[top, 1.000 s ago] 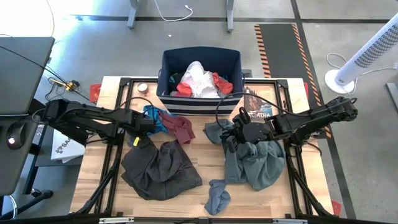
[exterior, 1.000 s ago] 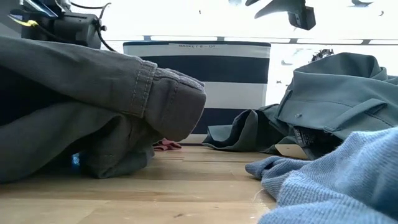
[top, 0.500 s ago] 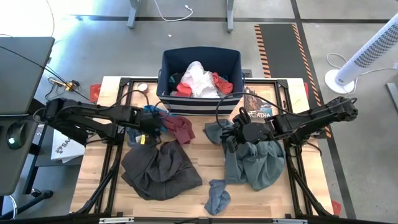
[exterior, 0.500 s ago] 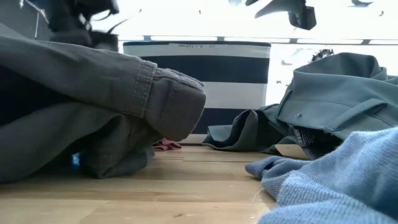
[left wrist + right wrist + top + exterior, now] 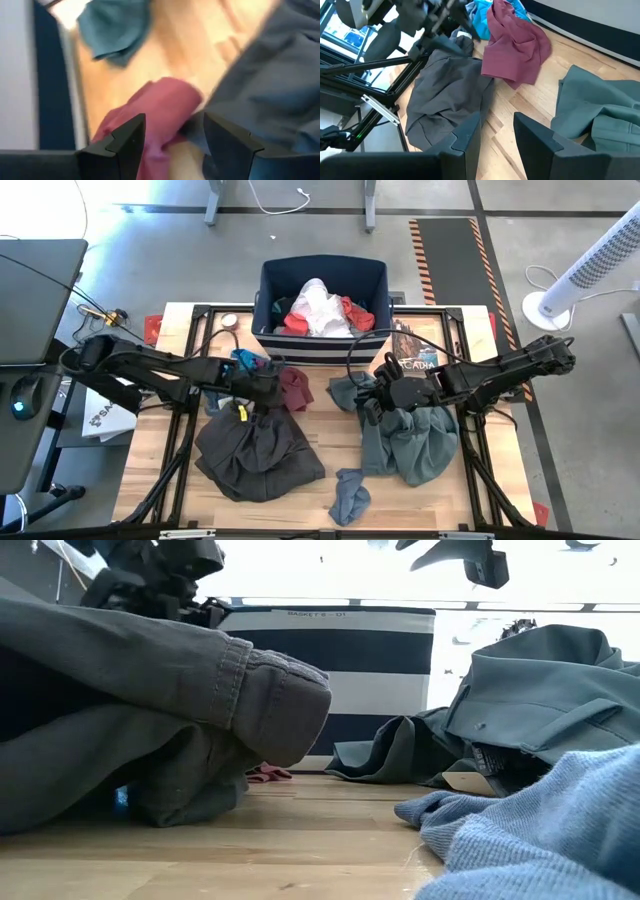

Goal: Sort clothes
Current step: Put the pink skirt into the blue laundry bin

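Note:
My left gripper (image 5: 270, 387) is open over the table's middle left. Its fingers stand just short of the maroon piece (image 5: 295, 388), which lies crumpled on the wood and shows between them in the left wrist view (image 5: 162, 107). The bright blue piece (image 5: 245, 365) lies behind it. The dark grey-brown trousers (image 5: 255, 450) lie heaped at the near left. My right gripper (image 5: 366, 408) is open and empty at the left edge of the grey-green shirt (image 5: 410, 440). It hangs above the bare wood in the right wrist view (image 5: 495, 122).
The navy bin with white stripes (image 5: 270, 290) stands at the table's far edge and holds white and red pieces. A small grey-blue piece (image 5: 350, 495) lies near the front edge. Bare wood (image 5: 340, 430) shows between the trousers and the shirt.
My left gripper has gone toward the table's right edge, from beside the blue piece along the trousers' far edge to the maroon piece. The clothes have kept still.

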{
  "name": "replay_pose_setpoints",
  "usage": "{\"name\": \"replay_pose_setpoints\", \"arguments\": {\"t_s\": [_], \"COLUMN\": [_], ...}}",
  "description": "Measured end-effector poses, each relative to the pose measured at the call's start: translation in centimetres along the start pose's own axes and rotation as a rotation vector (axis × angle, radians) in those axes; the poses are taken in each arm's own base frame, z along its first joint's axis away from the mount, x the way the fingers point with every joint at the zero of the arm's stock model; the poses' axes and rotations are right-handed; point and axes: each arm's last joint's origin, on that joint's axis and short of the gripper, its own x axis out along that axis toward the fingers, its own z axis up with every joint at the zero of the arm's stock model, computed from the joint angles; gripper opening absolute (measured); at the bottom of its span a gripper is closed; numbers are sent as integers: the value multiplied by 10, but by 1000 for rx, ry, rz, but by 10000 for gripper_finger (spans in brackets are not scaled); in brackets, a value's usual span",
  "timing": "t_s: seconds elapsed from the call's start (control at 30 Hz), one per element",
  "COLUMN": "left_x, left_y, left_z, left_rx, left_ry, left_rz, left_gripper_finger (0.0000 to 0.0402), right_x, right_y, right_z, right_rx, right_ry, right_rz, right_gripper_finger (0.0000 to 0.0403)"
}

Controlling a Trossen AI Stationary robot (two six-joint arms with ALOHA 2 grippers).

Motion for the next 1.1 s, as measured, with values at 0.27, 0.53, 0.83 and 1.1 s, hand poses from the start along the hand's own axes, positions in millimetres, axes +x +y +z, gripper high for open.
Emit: {"name": "replay_pose_setpoints", "arguments": {"t_s": [0.27, 0.53, 0.83, 1.1], "left_x": [29, 42, 50, 51], "left_y": [1, -1, -4, -4], "left_z": [-5, 0, 0, 1], "left_rx": [231, 358, 322, 196], "left_ry": [172, 111, 101, 91], "left_rz": [133, 69, 23, 42], "left_gripper_finger": [197, 197, 167, 21], "right_x": [0, 0, 0, 0], "right_y": [0, 1, 1, 1], "right_z": [0, -1, -1, -1], "right_rx": [7, 27, 27, 27], "right_ry": [1, 31, 37, 37], "right_rz": [0, 20, 24, 25], "right_gripper_finger": [114, 114, 114, 114]}}
